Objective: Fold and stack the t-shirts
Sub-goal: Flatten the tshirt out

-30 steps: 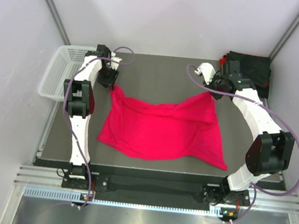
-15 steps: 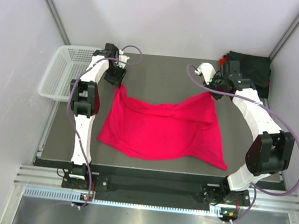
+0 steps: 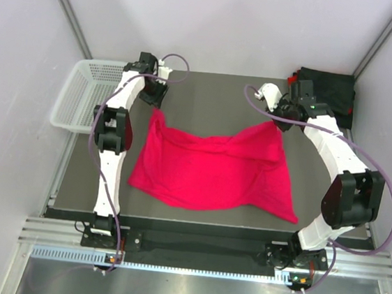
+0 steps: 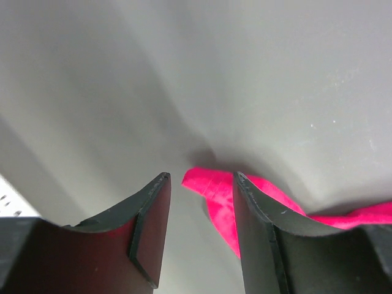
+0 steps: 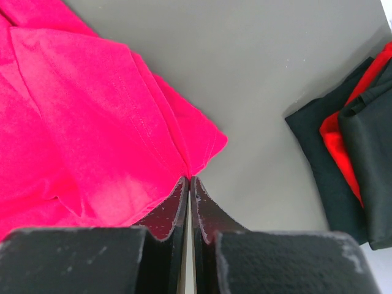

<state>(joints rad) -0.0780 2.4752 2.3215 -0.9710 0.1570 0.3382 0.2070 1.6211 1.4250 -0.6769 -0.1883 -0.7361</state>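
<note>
One red shirt out flat, one pincer on it

**From above.** You can see the red t-shirt (image 3: 215, 166) spread out in the middle of the dark table (image 3: 209, 92). It is wrinkly and not folded. Your left gripper (image 3: 153, 97) is at the shirt's far left corner. Your right gripper (image 3: 283, 122) is at the far right corner, and the cloth rises a little to meet it. The black t-shirts (image 3: 328, 87) sit in a pile at the far right corner of the table. A white basket (image 3: 82, 93) sits off the left edge.

**Left wrist.** Your left gripper (image 4: 201, 184) has let go. Its two fingers stand apart with nothing between them. The tip of the red t-shirt (image 4: 220, 196) lies on the table (image 4: 275, 92) just past them.

**Right wrist.** Your right gripper (image 5: 188, 180) is squeezed tight, and it pinches the edge of the red t-shirt (image 5: 79, 122). The black t-shirts (image 5: 355, 141) lie nearby on the right, apart from the red one.
</note>
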